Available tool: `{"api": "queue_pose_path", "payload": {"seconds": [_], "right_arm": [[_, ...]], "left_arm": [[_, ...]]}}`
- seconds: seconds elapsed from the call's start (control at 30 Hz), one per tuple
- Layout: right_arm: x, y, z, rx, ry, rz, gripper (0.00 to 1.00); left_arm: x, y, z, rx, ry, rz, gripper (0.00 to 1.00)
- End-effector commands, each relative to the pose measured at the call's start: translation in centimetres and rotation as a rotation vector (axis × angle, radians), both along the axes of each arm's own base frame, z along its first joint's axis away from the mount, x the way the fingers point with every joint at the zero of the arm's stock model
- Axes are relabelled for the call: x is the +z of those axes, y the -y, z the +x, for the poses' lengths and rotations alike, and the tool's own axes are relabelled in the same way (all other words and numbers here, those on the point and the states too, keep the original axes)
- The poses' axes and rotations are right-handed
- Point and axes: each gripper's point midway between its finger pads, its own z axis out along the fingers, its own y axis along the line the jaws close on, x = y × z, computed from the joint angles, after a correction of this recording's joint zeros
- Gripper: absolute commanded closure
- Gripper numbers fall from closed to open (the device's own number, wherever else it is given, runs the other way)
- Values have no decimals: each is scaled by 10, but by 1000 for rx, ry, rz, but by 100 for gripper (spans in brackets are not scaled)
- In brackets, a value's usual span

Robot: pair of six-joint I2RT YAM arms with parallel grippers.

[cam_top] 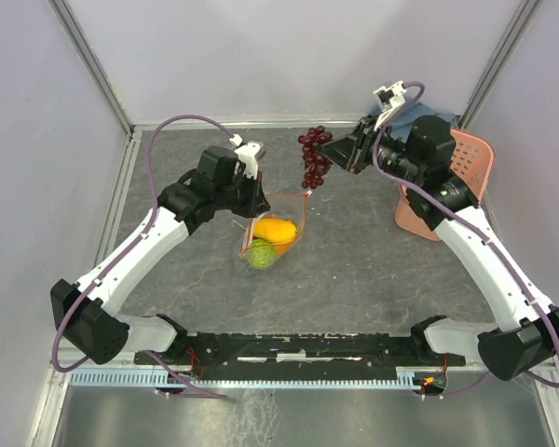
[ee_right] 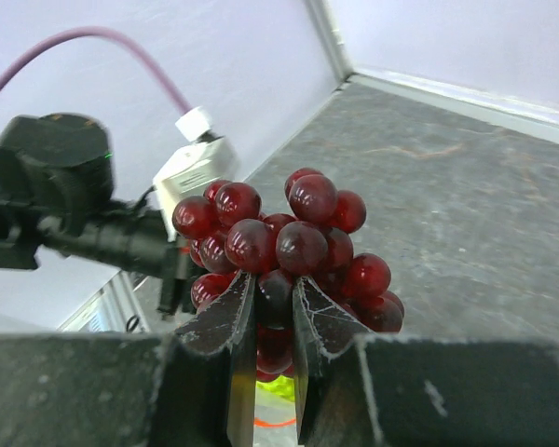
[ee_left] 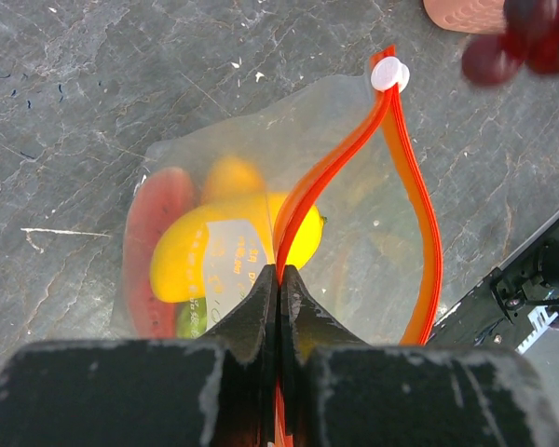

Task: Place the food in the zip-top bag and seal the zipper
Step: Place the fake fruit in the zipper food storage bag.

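Note:
The clear zip-top bag lies mid-table with its mouth held open. Inside lie the yellow oblong fruit, the orange fruit, the red watermelon wedge and the round green fruit. My left gripper is shut on the red-orange zipper strip, holding one lip up; the white end piece is at the far corner. My right gripper is shut on the dark purple grapes and holds them in the air above the bag's far side.
A pink lattice basket stands at the right wall behind my right arm. Light walls close the table at left, back and right. A black rail runs along the near edge between the arm bases.

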Motion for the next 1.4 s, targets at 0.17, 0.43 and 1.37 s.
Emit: {"api": "queue_pose_path", "payload": {"seconds": [0.17,0.43,1.37], "right_arm": [[28,-51,-50,249,175,102,98],[-20,-83,-61,407,225,68,98],[-138,-74,-48,547,558,-451,97]], "left_arm": [[22,5,3,-38,83,-48,97],[23,7,1,-48,85,-59,97],[21,8,1,-53,77,-56,97]]}}
